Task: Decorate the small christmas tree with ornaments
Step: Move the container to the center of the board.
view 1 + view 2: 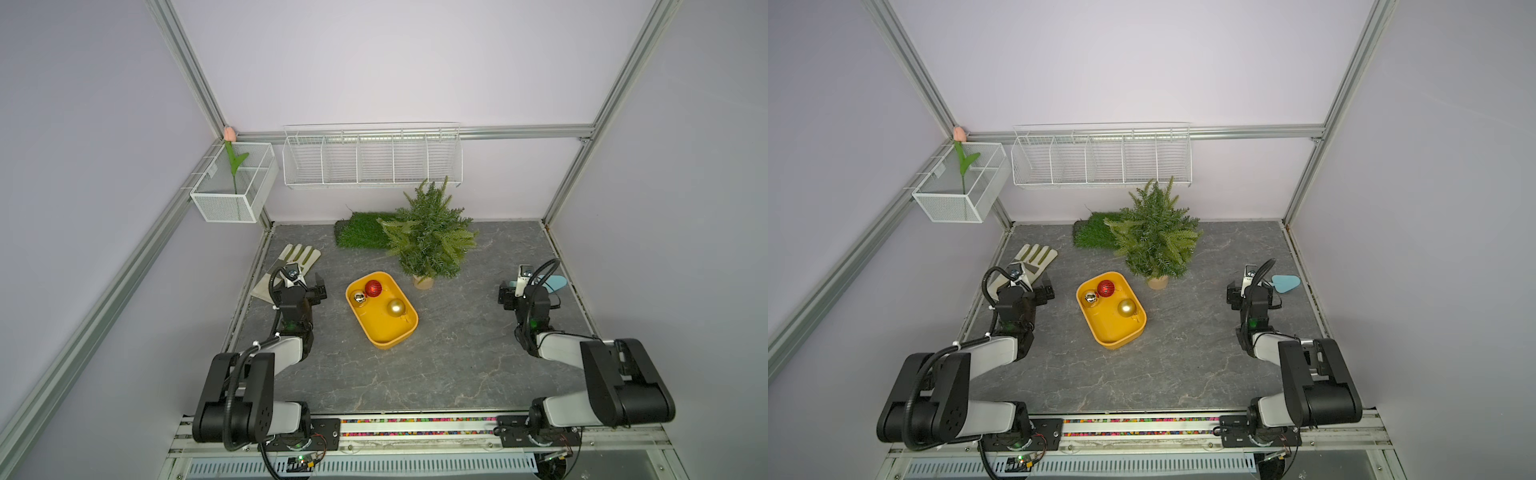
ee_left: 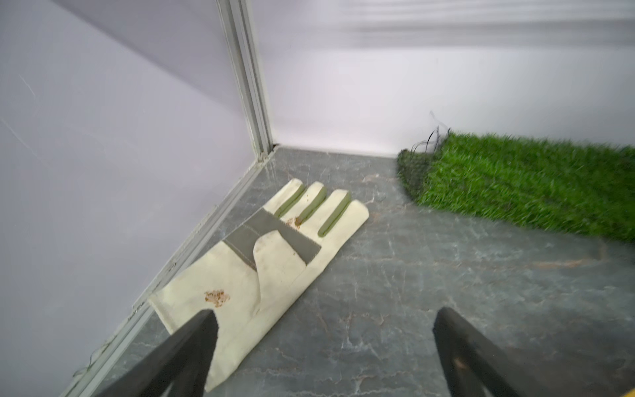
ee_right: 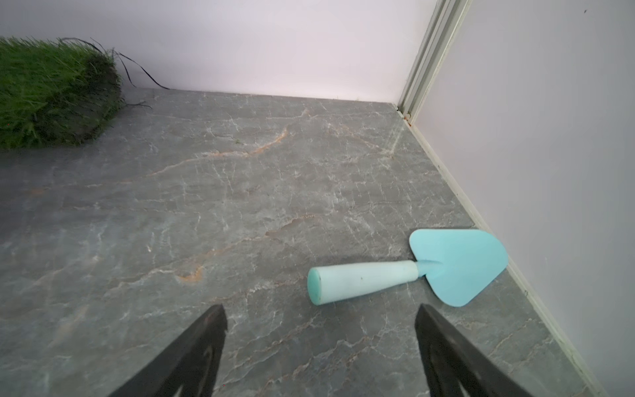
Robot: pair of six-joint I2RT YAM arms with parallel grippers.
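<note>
Left wrist view shows the left tool (image 2: 326, 314) spread wide and holding nothing, with a cream work glove (image 2: 275, 275) lying on the worktop (image 2: 446, 292) directly ahead of it. The right wrist view shows the right tool (image 3: 321, 309) also wide apart and empty, with a pale blue trowel (image 3: 395, 278) just ahead of it toward its outer side. We need neither item, so we would turn both tools inward. In both top views the yellow tray (image 1: 386, 332) lies between the two tools, nearer the left one. It holds all three ornaments: the gold ornament (image 1: 396, 308) sits alone on the side facing the right tool, while the red ornament (image 1: 373, 288) and silver ornament (image 1: 358, 296) sit just beside each other at the far end. Beyond the tray, ahead and inward of the right tool, the small christmas tree (image 1: 430, 237) stands upright on its tan base (image 1: 423, 282) with nothing hung on it. The roll of artificial grass (image 1: 361, 232) lies behind it. We judge the step in hand to be the first pick. The gold ornament looks easiest because it has clear space around it. We would come down from above, since the tray wall blocks a sideways approach. We would close on the cap rather than the slick sphere, which would likely squirt out. The hanging loop should stay free so it can be hooked over a firm branch tip on the side facing the tool.
</note>
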